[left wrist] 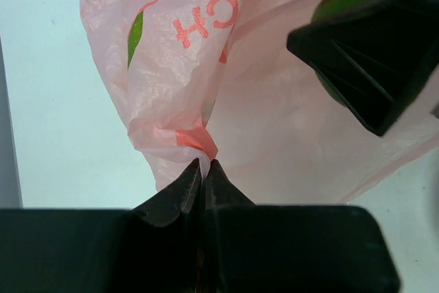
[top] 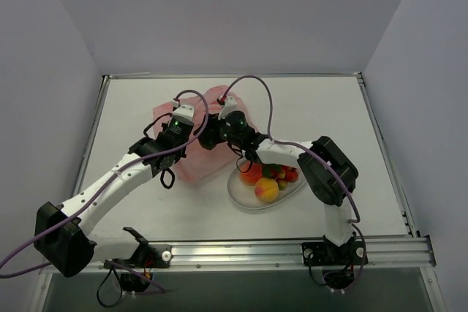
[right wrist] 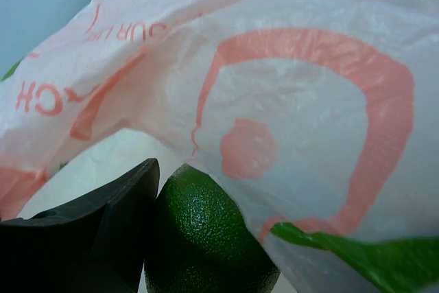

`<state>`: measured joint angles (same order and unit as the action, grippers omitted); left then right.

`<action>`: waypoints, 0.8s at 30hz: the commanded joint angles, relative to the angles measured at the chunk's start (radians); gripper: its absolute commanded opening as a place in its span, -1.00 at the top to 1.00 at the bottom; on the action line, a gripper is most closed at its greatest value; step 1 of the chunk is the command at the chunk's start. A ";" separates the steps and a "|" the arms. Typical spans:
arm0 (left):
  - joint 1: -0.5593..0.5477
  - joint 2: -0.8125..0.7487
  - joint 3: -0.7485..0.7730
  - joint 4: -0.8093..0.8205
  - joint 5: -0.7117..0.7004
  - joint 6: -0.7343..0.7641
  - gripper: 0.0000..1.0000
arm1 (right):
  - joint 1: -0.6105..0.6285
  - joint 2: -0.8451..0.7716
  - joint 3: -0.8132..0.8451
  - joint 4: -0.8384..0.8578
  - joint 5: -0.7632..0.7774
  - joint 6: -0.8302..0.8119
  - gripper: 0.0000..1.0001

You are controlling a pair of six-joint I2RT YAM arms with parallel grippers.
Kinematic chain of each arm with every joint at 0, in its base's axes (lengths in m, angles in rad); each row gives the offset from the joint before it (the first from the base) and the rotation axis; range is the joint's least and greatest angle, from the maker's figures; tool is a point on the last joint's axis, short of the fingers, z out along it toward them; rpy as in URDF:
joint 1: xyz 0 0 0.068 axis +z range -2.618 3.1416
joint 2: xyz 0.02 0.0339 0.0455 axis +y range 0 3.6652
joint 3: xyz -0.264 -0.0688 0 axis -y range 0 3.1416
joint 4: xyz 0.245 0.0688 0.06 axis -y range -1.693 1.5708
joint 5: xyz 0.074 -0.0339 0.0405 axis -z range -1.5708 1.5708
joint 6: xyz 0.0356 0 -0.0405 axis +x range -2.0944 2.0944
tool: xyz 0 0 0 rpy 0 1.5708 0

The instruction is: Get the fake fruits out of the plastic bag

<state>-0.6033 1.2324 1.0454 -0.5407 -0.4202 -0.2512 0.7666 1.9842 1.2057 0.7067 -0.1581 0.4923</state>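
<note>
Lying just behind-left of white oval plate: pink plastic bag. Left gripper pinched tight on bunched bag film. Right gripper: one finger against green fruit at bag; other finger hidden, opening unclear. Peach, yellow, red fake fruits on plate.

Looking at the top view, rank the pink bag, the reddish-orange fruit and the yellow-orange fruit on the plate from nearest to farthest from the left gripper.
1. The pink bag, pinched in the jaws of the left gripper.
2. The reddish-orange fruit, at the left rear of the plate.
3. The yellow-orange fruit, toward the front of it.
</note>
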 commanded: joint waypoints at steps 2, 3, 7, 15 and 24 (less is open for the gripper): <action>0.014 -0.013 0.019 0.019 -0.022 -0.020 0.95 | 0.011 -0.139 -0.101 -0.003 -0.006 -0.035 0.66; 0.014 -0.014 0.015 0.024 -0.019 -0.019 0.95 | 0.019 -0.174 -0.118 -0.010 -0.006 -0.044 0.65; 0.023 -0.017 0.005 0.041 0.009 -0.019 0.95 | 0.037 -0.237 -0.176 -0.068 -0.044 -0.101 0.65; 0.028 -0.027 0.005 0.030 0.015 -0.016 0.95 | 0.100 -0.389 -0.299 -0.211 0.024 -0.187 0.63; 0.030 -0.096 -0.015 0.022 0.004 -0.013 0.95 | 0.131 -0.527 -0.452 -0.305 0.124 -0.218 0.59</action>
<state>-0.5819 1.1706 1.0096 -0.5198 -0.4007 -0.2562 0.8894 1.5234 0.7746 0.4557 -0.1017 0.3038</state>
